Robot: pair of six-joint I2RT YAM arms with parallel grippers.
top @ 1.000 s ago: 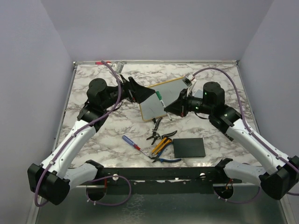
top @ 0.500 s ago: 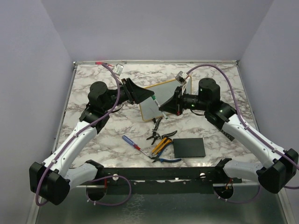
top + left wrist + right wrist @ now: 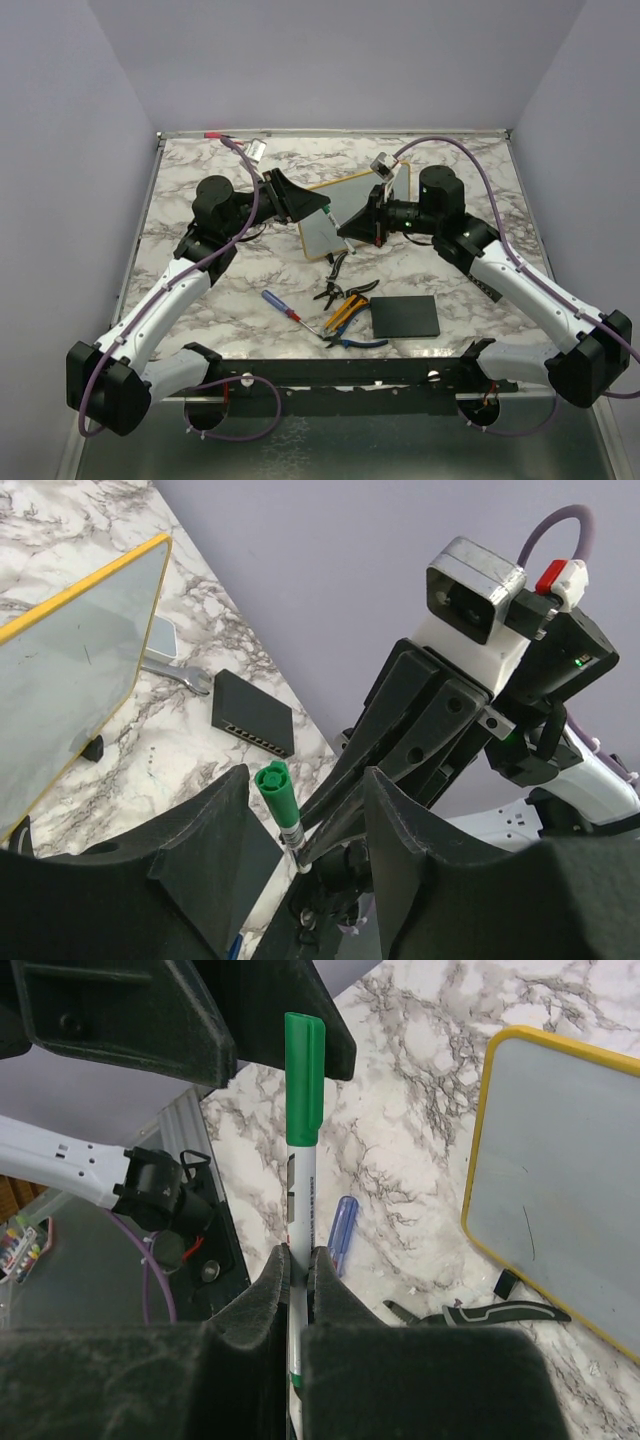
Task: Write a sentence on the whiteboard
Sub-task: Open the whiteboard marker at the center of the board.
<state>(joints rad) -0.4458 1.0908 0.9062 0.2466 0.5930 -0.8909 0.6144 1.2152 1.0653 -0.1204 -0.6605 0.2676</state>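
Between the clenched fingers (image 3: 255,1300) of the right gripper (image 3: 298,1260) stands a green-capped marker (image 3: 303,1140), its lower barrel hidden. Facing its cap, the left gripper (image 3: 305,780) is half open.

Seen from above, the middle of the small white whiteboard with the thin yellow frame (image 3: 318,236) lies hidden under the black left gripper (image 3: 318,205) and black right gripper (image 3: 346,230). The green-capped white marker (image 3: 329,213) over the board shows as a thin stick. In the wrist views the board is cut off by the picture edges, a faint dark stroke (image 3: 528,1245) on it is too thin to read as writing, and the marker's lower barrel is hidden between the right gripper's fingers (image 3: 262,1305), its print too small to read.
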